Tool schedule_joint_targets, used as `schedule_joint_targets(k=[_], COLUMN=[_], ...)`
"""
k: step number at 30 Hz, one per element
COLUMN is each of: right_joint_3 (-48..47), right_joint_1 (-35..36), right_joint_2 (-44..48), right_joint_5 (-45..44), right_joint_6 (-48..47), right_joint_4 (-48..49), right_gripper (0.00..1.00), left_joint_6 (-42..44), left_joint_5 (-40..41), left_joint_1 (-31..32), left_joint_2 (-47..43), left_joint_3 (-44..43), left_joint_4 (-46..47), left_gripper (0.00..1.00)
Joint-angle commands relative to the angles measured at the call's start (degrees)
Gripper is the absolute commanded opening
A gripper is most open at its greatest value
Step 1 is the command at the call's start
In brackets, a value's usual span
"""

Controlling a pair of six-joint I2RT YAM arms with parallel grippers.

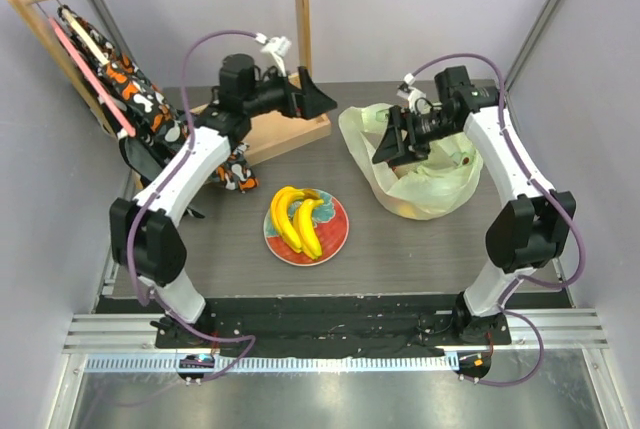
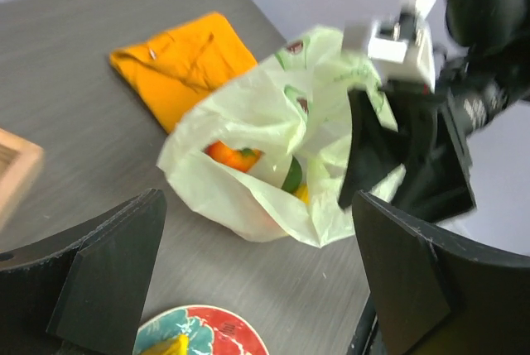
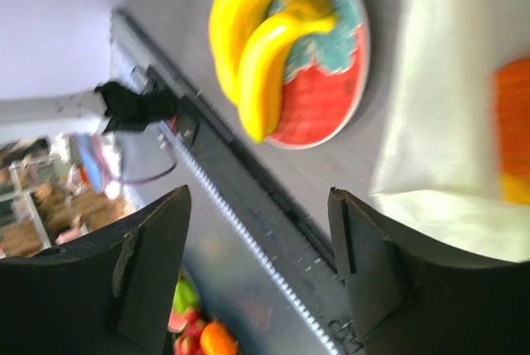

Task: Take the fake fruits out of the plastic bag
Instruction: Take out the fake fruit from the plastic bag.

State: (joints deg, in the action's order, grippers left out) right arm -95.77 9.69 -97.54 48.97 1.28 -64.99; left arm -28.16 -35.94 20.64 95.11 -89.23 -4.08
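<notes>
Here, the bananas [image 1: 298,221] lie on the plate [image 1: 337,240]. Behind and right of the plate, the plastic bag [image 1: 432,194] holds an orange fruit [image 2: 233,157]. The right gripper [image 1: 392,149] hangs over it, parted and empty. Farther behind the plate, the left gripper [image 1: 318,97] gapes wide, empty.

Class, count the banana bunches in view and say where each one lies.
1. The banana bunch lies on the plate, outside the plastic bag. The bag's folds hide part of its contents, so another could be inside.
</notes>
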Motion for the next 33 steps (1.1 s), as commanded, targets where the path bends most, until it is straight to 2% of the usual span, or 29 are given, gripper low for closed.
schedule_joint_targets(k=[1, 4, 10, 19, 22, 26, 28, 33], right_joint_3=[-6.34, -10.47, -15.93, -14.63, -15.49, -18.23, -17.01, -8.75], right_joint_1=[-2.4, -2.4, -2.4, -2.31, -2.4, -2.4, -2.31, -2.4], right_joint_2=[-3.97, -8.89, -16.54, -20.49, -21.2, -19.02, -17.08, -9.7], right_joint_5=[-6.67, -11.34, -25.31, -37.18, -37.29, -26.69, -24.37, -33.03], right_joint_6=[-2.33, -4.88, -5.32, -4.89, -3.92, -4.97, -5.58, -4.53], right_joint_4=[6.36, 6.46, 7.25, 8.65, 8.92, 6.37, 4.88, 8.03], right_gripper=[0.7, 0.67, 0.68, 0.76, 0.76, 0.78, 0.77, 0.68], left_joint_6=[2.41, 2.32, 2.15, 1.18, -0.22, -0.84, -1.19, -1.81], left_joint_5=[1.05, 1.31, 1.23, 0.53, -0.09, -1.06, -1.15, -2.11], left_joint_1=[2.91, 3.35, 3.35, 3.26, 3.17, 3.26, 3.17, 3.26], left_joint_2=[2.01, 0.87, -3.17, -6.87, -6.69, -6.78, -6.96, -7.75], left_joint_3=[-3.4, -2.09, 3.97, 8.63, 8.9, 9.25, 9.86, 10.66], left_joint_4=[-1.55, -1.64, -1.99, -0.94, 0.03, 0.82, 1.0, 1.35], left_gripper=[1.0, 1.0, 1.0, 1.0, 1.0, 1.0, 1.0, 1.0])
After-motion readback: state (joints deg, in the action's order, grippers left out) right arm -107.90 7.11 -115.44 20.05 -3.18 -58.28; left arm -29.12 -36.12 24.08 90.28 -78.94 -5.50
